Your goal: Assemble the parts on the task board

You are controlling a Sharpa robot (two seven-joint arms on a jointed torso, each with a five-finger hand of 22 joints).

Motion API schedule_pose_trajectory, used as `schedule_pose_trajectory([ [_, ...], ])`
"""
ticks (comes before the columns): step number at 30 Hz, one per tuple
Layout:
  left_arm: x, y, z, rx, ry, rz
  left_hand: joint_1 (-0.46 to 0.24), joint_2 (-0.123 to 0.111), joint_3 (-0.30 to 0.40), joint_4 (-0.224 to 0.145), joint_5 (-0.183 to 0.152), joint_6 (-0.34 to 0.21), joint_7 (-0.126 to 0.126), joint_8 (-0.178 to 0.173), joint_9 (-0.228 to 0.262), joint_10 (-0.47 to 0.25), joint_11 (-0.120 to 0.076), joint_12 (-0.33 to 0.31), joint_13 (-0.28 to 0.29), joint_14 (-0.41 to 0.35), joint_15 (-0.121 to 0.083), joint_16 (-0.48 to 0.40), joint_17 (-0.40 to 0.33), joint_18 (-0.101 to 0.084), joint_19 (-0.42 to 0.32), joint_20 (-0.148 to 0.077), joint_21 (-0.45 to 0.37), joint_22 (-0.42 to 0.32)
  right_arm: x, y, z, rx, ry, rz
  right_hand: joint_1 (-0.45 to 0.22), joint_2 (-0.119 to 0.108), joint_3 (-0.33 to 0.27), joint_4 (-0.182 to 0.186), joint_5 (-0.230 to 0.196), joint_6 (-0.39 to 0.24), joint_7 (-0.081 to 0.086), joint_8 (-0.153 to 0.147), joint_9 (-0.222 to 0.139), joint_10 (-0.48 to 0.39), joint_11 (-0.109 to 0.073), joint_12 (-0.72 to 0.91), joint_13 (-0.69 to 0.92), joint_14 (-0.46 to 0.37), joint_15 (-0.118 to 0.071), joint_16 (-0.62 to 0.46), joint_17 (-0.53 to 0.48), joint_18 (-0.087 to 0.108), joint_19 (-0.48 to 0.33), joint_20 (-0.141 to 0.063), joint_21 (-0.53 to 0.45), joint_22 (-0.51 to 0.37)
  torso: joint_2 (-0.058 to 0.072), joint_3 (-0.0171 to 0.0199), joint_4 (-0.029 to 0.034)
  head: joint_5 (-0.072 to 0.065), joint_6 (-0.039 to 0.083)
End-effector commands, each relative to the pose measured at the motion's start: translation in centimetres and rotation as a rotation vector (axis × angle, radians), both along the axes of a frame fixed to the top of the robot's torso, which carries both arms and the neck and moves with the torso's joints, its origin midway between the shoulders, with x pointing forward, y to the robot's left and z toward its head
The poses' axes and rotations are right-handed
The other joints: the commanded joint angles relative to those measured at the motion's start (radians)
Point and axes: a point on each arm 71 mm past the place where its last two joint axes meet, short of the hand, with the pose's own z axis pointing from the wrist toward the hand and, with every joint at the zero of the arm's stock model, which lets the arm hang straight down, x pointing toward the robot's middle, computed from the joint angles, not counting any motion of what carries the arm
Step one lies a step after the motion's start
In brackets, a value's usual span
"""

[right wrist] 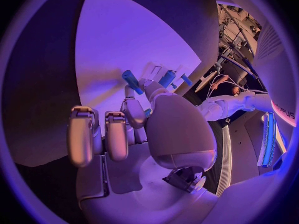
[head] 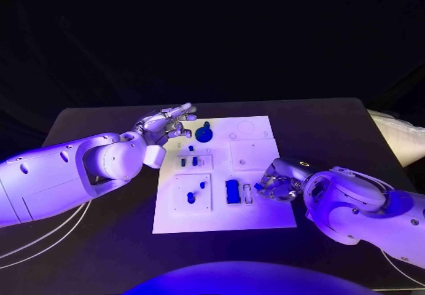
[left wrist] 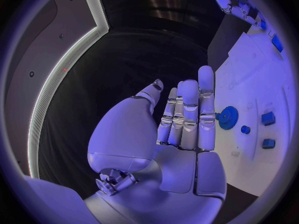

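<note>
The white task board (head: 266,212) lies mid-table. A blue gear (head: 204,134) (left wrist: 227,117) sits near its far edge, with my left hand (head: 168,126) (left wrist: 187,117) just beside it, fingers straight and holding nothing. Small blue pegs (head: 183,162) stand in the middle-left plate, and another blue part (head: 190,198) sits in the near-left plate. A long blue block (head: 233,191) (right wrist: 132,81) lies near the board's middle. My right hand (head: 279,183) (right wrist: 140,114) hovers at the board's right edge beside that block, thumb and a finger pinching what looks like a small blue part (head: 260,186) (right wrist: 147,113).
The black table (head: 336,123) surrounds the board, with bare room on the far right and near side. My left forearm (head: 71,172) lies over the table's left part, and the right forearm (head: 363,203) over its near right corner.
</note>
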Motion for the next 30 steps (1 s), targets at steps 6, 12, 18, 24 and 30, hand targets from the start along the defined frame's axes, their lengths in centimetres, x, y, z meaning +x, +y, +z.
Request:
schedule_pose_trajectory([
  [6, -0.1, -0.3, 0.1, -0.010, -0.009, -0.022, 0.002, 0.001, -0.004, 0.000, 0.005, -0.006, -0.002, 0.004, -0.002, -0.005, 0.000, 0.006, -0.001, -0.006, 0.001, 0.002, -0.001, 0.011, -0.006, 0.001, 0.000, -0.001, -0.2, 0.7, -0.3, 0.072, 0.077, -0.038, -0.037, -0.006, 0.005, 0.017, 0.004, 0.010, -0.003, 0.007, 0.004, 0.014, -0.001, 0.019, 0.013, 0.090, -0.002, 0.007, 0.175, -0.012, 0.023, -0.009, 0.007, 0.039, -0.001, -0.0004, -0.0005, 0.001, -0.002],
  [12, -0.2, -0.3, 0.1, -0.010, -0.009, -0.024, 0.003, 0.001, -0.004, 0.000, 0.005, -0.007, -0.002, 0.005, -0.002, -0.006, 0.000, 0.007, -0.001, -0.007, 0.001, 0.001, -0.004, 0.011, -0.007, 0.002, 0.000, -0.001, -0.1, 1.2, -0.5, 0.070, 0.085, -0.027, -0.052, -0.008, 0.005, 0.026, 0.003, 0.017, -0.006, 0.011, 0.007, 0.022, -0.003, 0.033, 0.023, 0.090, -0.004, 0.007, 0.175, -0.012, 0.025, -0.010, 0.009, 0.042, 0.000, -0.0003, 0.0006, 0.000, -0.004],
  [18, -0.2, -0.4, 0.1, -0.010, -0.009, -0.026, 0.003, 0.001, -0.004, -0.001, 0.005, -0.007, -0.002, 0.005, -0.002, -0.006, 0.000, 0.007, -0.001, -0.008, 0.001, 0.001, -0.005, 0.011, -0.007, 0.002, 0.000, -0.001, 0.1, 1.6, -0.6, 0.073, 0.085, -0.025, -0.063, -0.010, 0.004, 0.032, -0.006, 0.022, -0.009, 0.014, 0.011, 0.026, -0.005, 0.037, 0.026, 0.091, -0.005, 0.008, 0.176, -0.013, 0.026, -0.012, 0.010, 0.044, 0.000, 0.0004, 0.0003, 0.001, -0.004],
  [24, -0.2, -0.4, 0.1, -0.010, -0.008, -0.027, 0.003, 0.001, -0.004, -0.001, 0.005, -0.007, -0.002, 0.005, -0.002, -0.006, 0.000, 0.007, -0.001, -0.008, 0.001, 0.001, -0.005, 0.011, -0.007, 0.002, 0.000, -0.001, 0.1, 1.8, -0.7, 0.058, 0.099, -0.013, -0.086, -0.007, 0.000, 0.047, -0.014, 0.027, -0.011, 0.018, 0.017, 0.029, -0.007, 0.037, 0.027, 0.091, -0.007, 0.008, 0.176, -0.013, 0.026, -0.013, 0.011, 0.045, 0.000, 0.0004, -0.0009, 0.004, -0.006],
  [30, -0.2, -0.5, 0.1, -0.010, -0.007, -0.030, 0.003, 0.001, -0.004, -0.001, 0.005, -0.007, -0.002, 0.005, -0.002, -0.006, 0.000, 0.007, -0.001, -0.008, 0.001, 0.001, -0.005, 0.011, -0.007, 0.002, 0.000, -0.001, 0.0, 2.0, -0.9, 0.033, 0.123, 0.011, -0.115, 0.003, -0.004, 0.067, -0.030, 0.037, -0.016, 0.025, 0.025, 0.039, -0.011, 0.049, 0.036, 0.090, -0.010, 0.006, 0.173, -0.013, 0.027, -0.015, 0.012, 0.048, -0.001, 0.0005, -0.0017, 0.006, -0.008],
])
